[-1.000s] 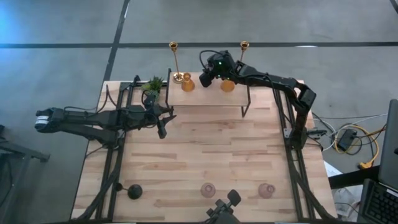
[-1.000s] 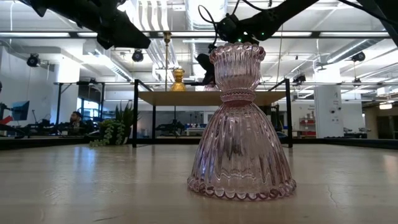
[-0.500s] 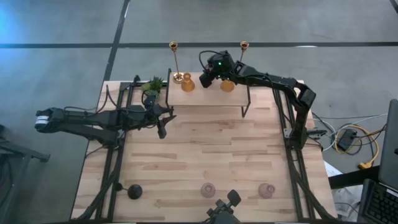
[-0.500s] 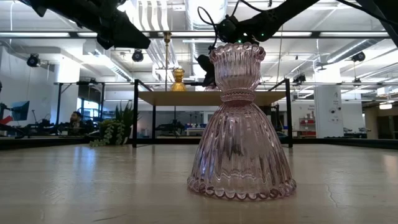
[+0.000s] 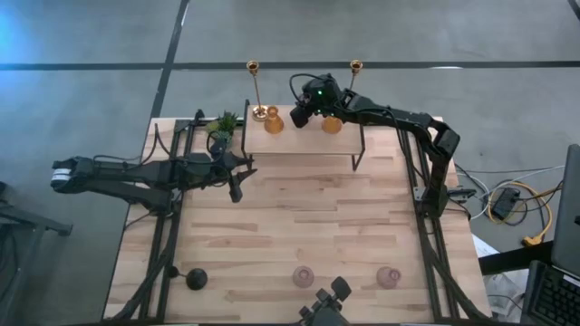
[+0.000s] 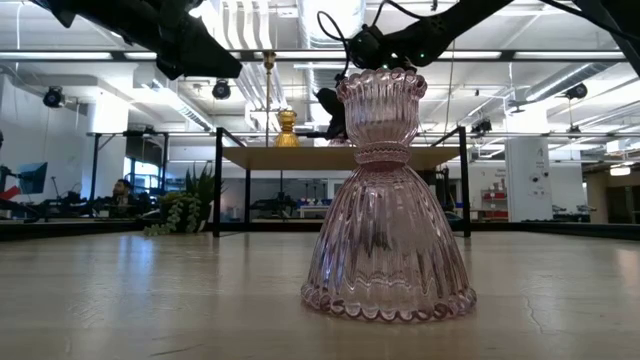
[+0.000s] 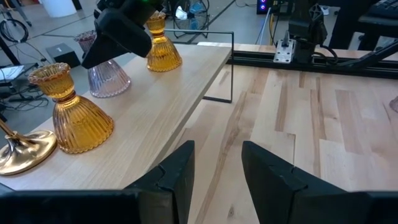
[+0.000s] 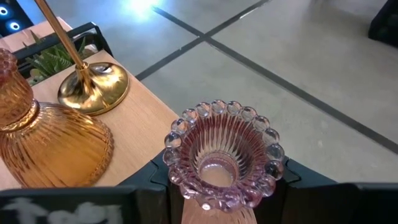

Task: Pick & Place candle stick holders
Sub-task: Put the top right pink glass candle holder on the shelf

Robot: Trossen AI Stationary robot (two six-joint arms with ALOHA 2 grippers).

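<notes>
A raised wooden shelf (image 5: 304, 143) stands at the table's far edge. On it stand two tall brass sticks (image 5: 256, 89) (image 5: 354, 76) and two amber glass holders (image 5: 274, 119) (image 5: 332, 124). Between the amber pair stands a pink glass holder (image 7: 109, 79), and my right gripper (image 5: 303, 109) is shut on its top. My left gripper (image 7: 214, 169) hangs open and empty over the table's left side, short of the shelf. Two more pink holders (image 5: 303, 276) (image 5: 389, 276) stand on their bases near the front edge, and a black stemmed one lies on its side there. My right gripper pinches the pink holder's upper cup (image 8: 181, 185), just under its beaded rim (image 8: 219, 107), between its two fingers (image 8: 155, 179), one on either side. The fingers come slanting down from the table's right. The holder stands upright, its flared base (image 7: 111, 87) on the shelf board.
A small green potted plant (image 5: 223, 123) sits at the shelf's left end. Black frame rails (image 5: 163, 226) run along both table sides. The wooden top (image 5: 308, 217) between the shelf and the front row is bare.
</notes>
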